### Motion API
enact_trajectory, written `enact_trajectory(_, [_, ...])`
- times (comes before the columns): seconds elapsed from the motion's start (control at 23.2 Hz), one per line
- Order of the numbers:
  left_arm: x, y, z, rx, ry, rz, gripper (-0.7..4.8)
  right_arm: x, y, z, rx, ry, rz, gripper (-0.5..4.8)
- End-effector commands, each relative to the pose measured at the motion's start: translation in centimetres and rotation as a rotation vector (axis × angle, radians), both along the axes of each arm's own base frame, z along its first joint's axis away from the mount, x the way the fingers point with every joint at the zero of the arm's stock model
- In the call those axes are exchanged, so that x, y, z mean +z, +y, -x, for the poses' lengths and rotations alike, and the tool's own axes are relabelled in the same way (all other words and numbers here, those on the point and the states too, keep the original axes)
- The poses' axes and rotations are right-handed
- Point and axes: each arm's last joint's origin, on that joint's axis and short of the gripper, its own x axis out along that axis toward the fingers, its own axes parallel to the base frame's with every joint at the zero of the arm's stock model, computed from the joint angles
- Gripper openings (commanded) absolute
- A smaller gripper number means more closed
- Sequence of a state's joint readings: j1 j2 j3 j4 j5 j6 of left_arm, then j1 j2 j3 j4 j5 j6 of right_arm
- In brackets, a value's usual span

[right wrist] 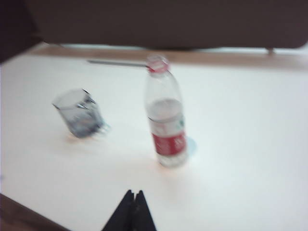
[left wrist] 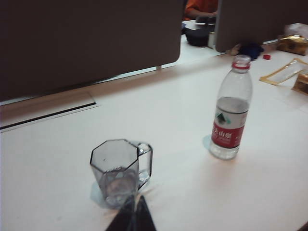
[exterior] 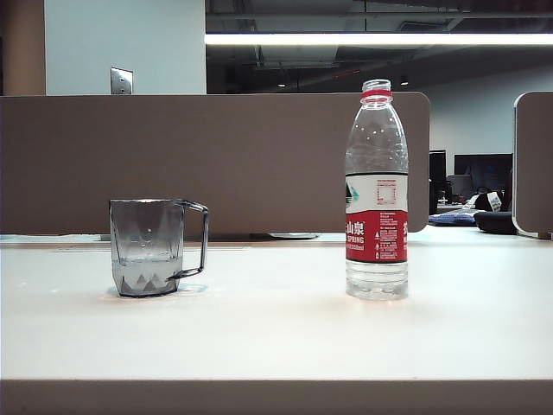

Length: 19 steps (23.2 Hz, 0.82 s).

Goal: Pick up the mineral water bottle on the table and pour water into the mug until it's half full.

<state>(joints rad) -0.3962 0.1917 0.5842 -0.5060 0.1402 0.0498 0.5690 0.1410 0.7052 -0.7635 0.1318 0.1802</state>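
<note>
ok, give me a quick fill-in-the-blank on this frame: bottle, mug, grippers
1. The mineral water bottle stands ____ on the table, with no cap.
2. The mug handle points toward the ____.
3. The right gripper has its jaws ____, holding nothing.
4. The left gripper hovers nearest the ____.

Missing words: upright; bottle; shut; mug

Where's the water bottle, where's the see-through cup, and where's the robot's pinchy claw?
mineral water bottle (exterior: 377, 229), exterior view, on its red label.
mug (exterior: 148, 246), exterior view, on its faceted side.
left gripper (left wrist: 135, 215), left wrist view, at the shut fingertips near the mug.
</note>
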Motion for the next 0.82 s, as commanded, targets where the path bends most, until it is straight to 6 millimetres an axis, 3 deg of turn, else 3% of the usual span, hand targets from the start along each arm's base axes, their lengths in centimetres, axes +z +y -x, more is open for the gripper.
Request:
enact_trajectory(0.04, [-1.8, 0.2, 0.3, 0.039, 0.0, 0.005, -0.04, -0.3, -0.2, 0.1, -0.03, 0.032, 0.025, -0.06])
enact_trajectory(0.3, [-4.9, 0.3, -0.1, 0.12, -0.043, 0.039, -0.05, -0.7, 0.1, -0.3, -0.026, -0.076, 0.036, -0.06])
enact_trajectory(0.52, [-5.4, -0.1, -0.8, 0.075, -0.096, 0.105, -0.05, -1.9, 0.3, -0.6, -0.01, -0.158, -0.023, -0.06])
enact_trajectory(0.82, [-9.4, -0.6, -2.7, 0.177, -0.056, 0.131, -0.05, -5.8, 1.3, -3.0, -0.155, -0.219, 0.03, -0.06])
